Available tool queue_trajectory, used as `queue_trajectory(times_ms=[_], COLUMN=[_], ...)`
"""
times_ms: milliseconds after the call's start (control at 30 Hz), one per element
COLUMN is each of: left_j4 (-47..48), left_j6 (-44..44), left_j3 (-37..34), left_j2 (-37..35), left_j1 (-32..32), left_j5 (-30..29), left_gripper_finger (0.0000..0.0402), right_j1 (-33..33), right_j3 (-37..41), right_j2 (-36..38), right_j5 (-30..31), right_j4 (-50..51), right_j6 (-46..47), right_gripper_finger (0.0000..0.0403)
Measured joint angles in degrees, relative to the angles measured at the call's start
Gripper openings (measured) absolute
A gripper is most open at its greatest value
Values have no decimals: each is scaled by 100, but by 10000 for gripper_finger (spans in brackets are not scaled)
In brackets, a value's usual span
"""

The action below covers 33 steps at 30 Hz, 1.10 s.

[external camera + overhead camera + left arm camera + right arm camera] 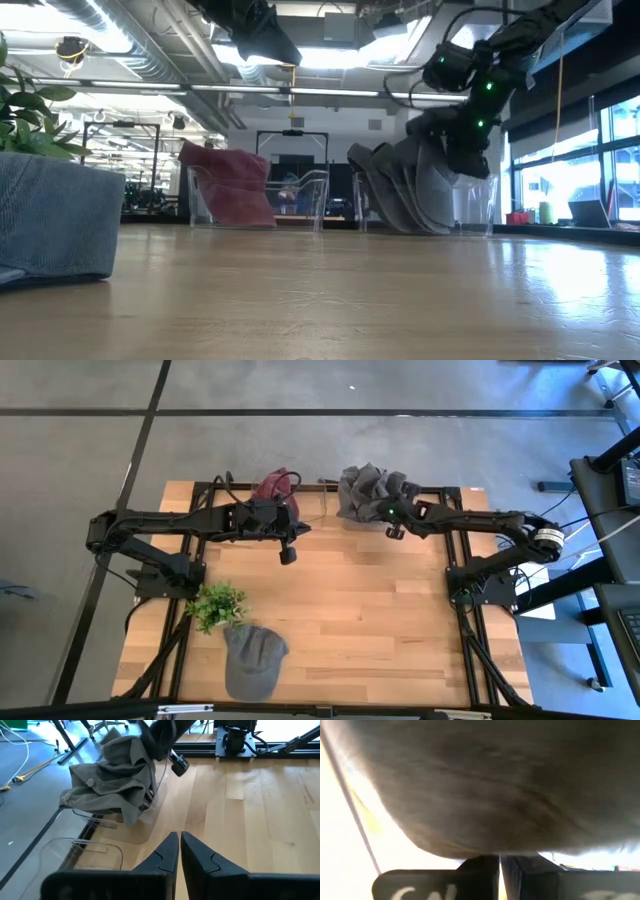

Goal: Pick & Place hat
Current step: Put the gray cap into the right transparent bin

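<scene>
— Open wood across the middle and right of the table (380,610)?
— Bare there. Blocked at the near left corner by a blue-grey cap (250,660) with a small green plant (215,603) just beside it.
— Along the far edge?
— Crowded: maroon hat (272,485) in a clear holder (300,195), grey hats (372,490) stacked beside, a narrow gap between. Both arms stretched over that strip.

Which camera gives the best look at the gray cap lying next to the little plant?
The high view: the whole gray cap shows beside the plant. The low view catches only its side at the picture's edge; neither wrist view shows it.
</scene>
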State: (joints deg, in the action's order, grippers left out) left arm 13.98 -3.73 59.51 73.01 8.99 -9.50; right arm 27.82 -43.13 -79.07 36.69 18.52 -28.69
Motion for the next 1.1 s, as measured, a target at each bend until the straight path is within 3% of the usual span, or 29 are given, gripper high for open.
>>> queue_trajectory(times_ms=[333, 733, 933, 1100], left_j4=[0, 0, 1, 2], left_j6=[103, 103, 88, 97], left_j3=[0, 0, 0, 0], left_j2=[0, 0, 0, 0], left_j1=[0, 0, 0, 0], left_j5=[0, 0, 0, 4], left_gripper_finger=[16, 16, 16, 16], right_j1=[-6, -114, -113, -174], right_j3=[-23, 20, 17, 16], right_j2=[-655, 97, 276, 526], right_j5=[254, 667, 26, -145], right_j4=[-126, -294, -280, -170], right_j6=[-365, -482, 285, 1085], right_gripper_finger=[2, 75, 154, 231])
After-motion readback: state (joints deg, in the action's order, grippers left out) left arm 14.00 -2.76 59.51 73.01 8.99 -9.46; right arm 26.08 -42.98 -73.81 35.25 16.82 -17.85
